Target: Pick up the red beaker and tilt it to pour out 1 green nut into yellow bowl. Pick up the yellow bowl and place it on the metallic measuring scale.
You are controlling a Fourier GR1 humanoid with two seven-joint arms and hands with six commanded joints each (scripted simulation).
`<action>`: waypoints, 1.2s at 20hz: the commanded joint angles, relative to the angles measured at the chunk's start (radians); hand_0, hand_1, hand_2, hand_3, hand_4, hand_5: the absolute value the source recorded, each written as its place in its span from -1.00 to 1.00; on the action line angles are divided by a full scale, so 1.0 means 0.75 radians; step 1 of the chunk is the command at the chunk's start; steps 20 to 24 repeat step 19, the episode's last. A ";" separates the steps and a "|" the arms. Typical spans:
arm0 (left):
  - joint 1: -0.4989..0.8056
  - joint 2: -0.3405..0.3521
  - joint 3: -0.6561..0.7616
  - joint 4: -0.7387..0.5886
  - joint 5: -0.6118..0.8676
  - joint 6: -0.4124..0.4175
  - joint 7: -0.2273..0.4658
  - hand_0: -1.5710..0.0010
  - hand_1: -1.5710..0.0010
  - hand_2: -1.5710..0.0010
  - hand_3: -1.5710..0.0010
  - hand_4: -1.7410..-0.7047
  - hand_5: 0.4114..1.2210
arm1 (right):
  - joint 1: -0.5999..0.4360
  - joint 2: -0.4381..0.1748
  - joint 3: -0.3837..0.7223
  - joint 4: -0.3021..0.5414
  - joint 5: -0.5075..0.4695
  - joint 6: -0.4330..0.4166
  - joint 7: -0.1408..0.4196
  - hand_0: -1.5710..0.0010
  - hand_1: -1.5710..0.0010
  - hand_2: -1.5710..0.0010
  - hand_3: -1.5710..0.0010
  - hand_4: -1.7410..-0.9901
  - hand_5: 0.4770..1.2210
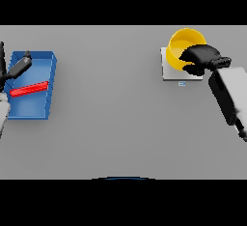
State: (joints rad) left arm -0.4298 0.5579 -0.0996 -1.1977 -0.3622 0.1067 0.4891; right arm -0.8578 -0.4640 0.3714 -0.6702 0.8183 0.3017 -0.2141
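Already the yellow bowl [185, 40] sits on the metallic scale [169, 70] at the far right of the table [116, 123], with the right hand [198, 57] at its near right rim, fingers curled round it. Letting go looks like what remains. The left hand [19, 65] rests, fingers relaxed, over the blue tray [46, 62] far left, beside the red beaker [29, 89] lying flat.

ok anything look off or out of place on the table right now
One thing: the red beaker lies flat on its side in the blue bin at the left, not upright. No nut shows anywhere. Otherwise tidy: the right hand grips the yellow bowl over the metallic scale, far right. The left hand is over the bin.
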 commanded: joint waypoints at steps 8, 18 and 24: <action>-0.020 -0.001 0.008 0.003 0.007 -0.003 0.022 1.00 1.00 1.00 1.00 0.96 -0.38 | -0.017 -0.004 0.055 0.013 0.056 0.013 -0.033 0.67 0.71 0.61 0.41 -0.50 0.11; -0.018 -0.005 0.006 0.014 -0.001 0.010 0.008 1.00 1.00 1.00 1.00 0.97 -0.37 | -0.017 -0.006 0.031 0.059 0.039 0.013 -0.034 0.96 0.97 0.96 0.78 -0.33 -0.26; -0.005 -0.012 -0.001 0.004 -0.002 0.011 0.001 1.00 1.00 1.00 1.00 0.96 -0.37 | -0.018 0.002 0.030 0.065 0.038 0.019 -0.020 0.97 0.97 0.97 0.81 -0.30 -0.30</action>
